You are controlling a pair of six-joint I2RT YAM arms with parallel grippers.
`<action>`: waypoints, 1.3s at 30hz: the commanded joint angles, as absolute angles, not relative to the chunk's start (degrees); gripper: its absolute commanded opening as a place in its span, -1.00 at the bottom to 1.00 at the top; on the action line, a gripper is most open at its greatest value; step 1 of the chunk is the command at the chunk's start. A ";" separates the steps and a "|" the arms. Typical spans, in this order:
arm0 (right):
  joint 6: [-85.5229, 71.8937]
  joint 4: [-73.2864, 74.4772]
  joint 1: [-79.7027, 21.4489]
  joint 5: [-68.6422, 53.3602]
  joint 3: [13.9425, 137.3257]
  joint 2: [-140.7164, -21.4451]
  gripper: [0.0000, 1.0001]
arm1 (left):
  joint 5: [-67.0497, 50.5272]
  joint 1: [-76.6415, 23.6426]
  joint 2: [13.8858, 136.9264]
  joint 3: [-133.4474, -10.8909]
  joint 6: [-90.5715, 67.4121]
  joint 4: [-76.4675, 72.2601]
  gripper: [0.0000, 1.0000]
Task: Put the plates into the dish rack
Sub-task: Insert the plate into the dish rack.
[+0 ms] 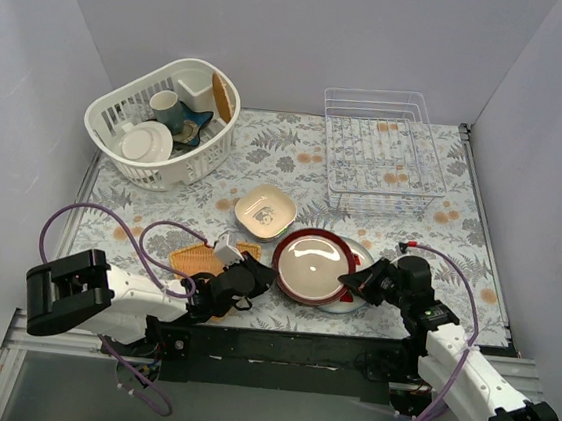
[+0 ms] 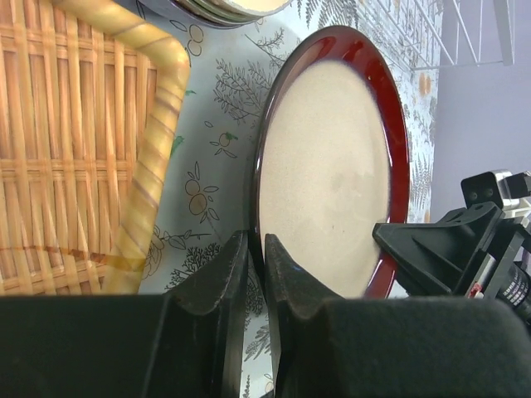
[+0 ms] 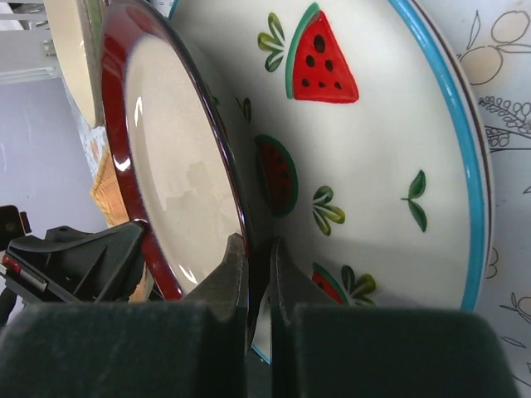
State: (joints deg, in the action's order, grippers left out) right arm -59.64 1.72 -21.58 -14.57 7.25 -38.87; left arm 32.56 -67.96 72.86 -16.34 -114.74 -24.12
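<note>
The dark red-brown plate (image 1: 313, 265) with a cream centre lies near the front of the table, over the white plate with red fruit marks (image 1: 364, 260). My left gripper (image 1: 262, 275) is shut on its left rim (image 2: 332, 166), one finger above and one below. On the opposite rim (image 3: 174, 166) my right gripper (image 1: 356, 279) is shut the same way, just above the fruit-marked plate (image 3: 373, 149). A cream rounded-square dish (image 1: 265, 212) sits behind them. The wire dish rack (image 1: 383, 151) stands at the back right, with nothing in it.
An orange woven tray (image 1: 199, 258) lies just left of my left gripper and fills the left wrist view's left side (image 2: 75, 141). A white slotted basket (image 1: 164, 123) with cups and a small white plate stands at the back left. Grey walls enclose the table.
</note>
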 commanded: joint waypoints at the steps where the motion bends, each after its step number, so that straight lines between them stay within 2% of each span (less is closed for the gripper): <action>1: -58.97 6.86 -21.88 -11.16 4.92 -40.34 -0.97 | 31.55 -68.47 72.16 -16.44 -142.73 -25.84 -1.00; 2: -58.97 6.94 -21.88 -11.08 4.75 -40.08 -0.97 | 31.47 -68.47 72.25 -16.44 -142.65 -26.01 -1.00; 3: -59.15 6.94 -21.88 -11.07 4.66 -39.47 -0.97 | 31.46 -68.47 72.33 -16.35 -142.65 -26.19 -0.86; 4: -59.15 6.94 -21.80 -10.99 4.40 -39.20 -0.97 | 31.46 -68.47 72.60 -16.35 -142.56 -26.45 -0.45; 6: -59.24 7.12 -21.80 -10.99 4.22 -38.50 -0.97 | 31.38 -68.47 72.86 -16.35 -142.56 -27.07 -0.26; 7: -59.24 7.21 -21.88 -11.07 4.13 -38.41 -0.97 | 31.29 -68.47 73.04 -16.43 -142.12 -27.85 0.02; 8: -59.24 7.47 -21.88 -11.07 4.13 -38.32 -0.97 | 31.03 -68.38 73.47 -16.52 -141.95 -28.30 0.14; 11: -59.06 7.56 -21.80 -11.34 3.96 -38.32 -0.97 | 30.33 -68.29 75.14 -17.31 -141.15 -29.62 0.34; 14: -59.33 7.21 -21.88 -11.78 3.69 -38.14 -0.97 | 29.45 -68.29 76.72 -17.93 -140.98 -31.20 0.36; 16: -59.50 6.51 -21.80 -12.48 3.43 -37.97 -0.97 | 29.09 -68.29 78.39 -18.28 -141.06 -32.60 0.36; 20: -59.94 5.45 -21.80 -14.15 2.90 -37.53 -0.97 | 28.13 -68.20 81.03 -19.51 -140.45 -34.80 0.15; 21: -59.94 5.45 -21.88 -14.50 2.90 -37.44 -0.97 | 27.78 -68.12 82.08 -19.86 -140.36 -35.41 0.04; 23: -59.94 5.80 -21.88 -14.68 2.99 -37.35 -0.97 | 27.34 -67.94 82.88 -20.74 -140.01 -35.68 -0.08; 24: -59.77 6.15 -21.88 -14.50 3.08 -37.09 -0.97 | 27.07 -67.94 83.05 -21.00 -139.92 -35.94 -0.29; 27: -59.68 6.94 -21.80 -14.50 3.16 -36.30 -0.97 | 26.90 -67.76 83.58 -21.62 -139.66 -35.86 -0.56; 28: -59.68 7.03 -21.88 -14.59 3.08 -36.12 -0.97 | 26.81 -67.68 83.58 -21.71 -139.66 -35.69 -0.70; 32: -59.33 8.34 -21.88 -14.41 3.43 -35.16 -0.97 | 26.63 -67.68 83.50 -21.80 -139.75 -35.33 -0.98; 35: -57.49 11.14 -21.80 -14.24 5.61 -33.93 -0.97 | 26.28 -67.68 82.62 -21.53 -139.83 -35.51 -1.00; 36: -56.61 12.29 -21.88 -13.19 6.41 -33.58 -0.82 | 26.28 -67.68 82.18 -21.62 -139.92 -34.99 -1.00; 38: -54.41 14.58 -21.80 -12.22 8.34 -32.79 -0.64 | 26.28 -67.68 81.22 -22.14 -139.66 -34.37 -1.00; 39: -53.62 16.85 -21.88 -10.30 10.18 -31.83 -0.47 | 26.37 -67.68 80.25 -23.02 -139.22 -33.41 -1.00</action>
State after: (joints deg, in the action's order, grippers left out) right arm -60.84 5.41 -21.37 -14.06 5.61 -33.21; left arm 26.20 -67.57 83.81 -19.44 -116.38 -33.54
